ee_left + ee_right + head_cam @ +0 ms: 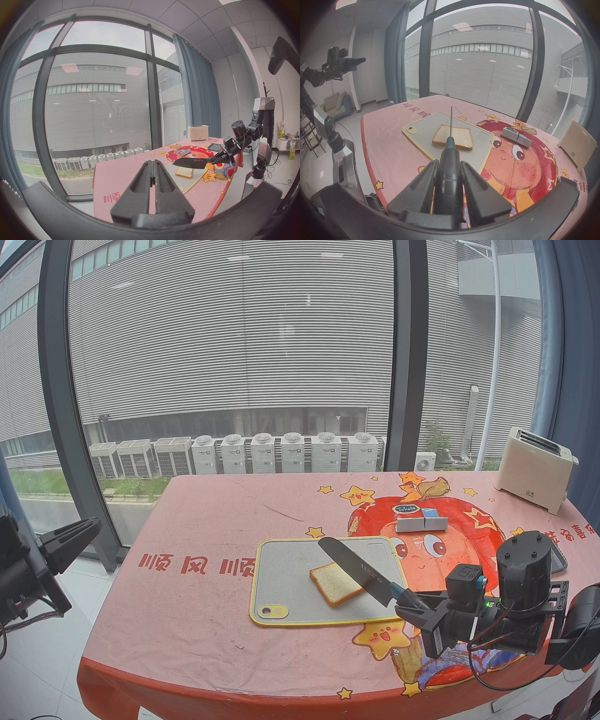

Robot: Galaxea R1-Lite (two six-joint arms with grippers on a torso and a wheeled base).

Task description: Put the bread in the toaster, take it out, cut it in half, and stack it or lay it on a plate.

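Pink printed tablecloth [206, 615] — grey, yellow-rimmed cutting board [287, 577] bears one toasted bread slice [334, 584]. Right gripper [412, 610] clamps a black-bladed knife [359, 570] over it; left gripper [153, 165] — fingers pressed together.

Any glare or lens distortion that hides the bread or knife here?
Head view: soft daylight, bread and knife plain, lamp reflections on the window. Left wrist view: window frames bow strongly, dark corners. Right wrist view: same bowing, bread partly hidden by the knife.
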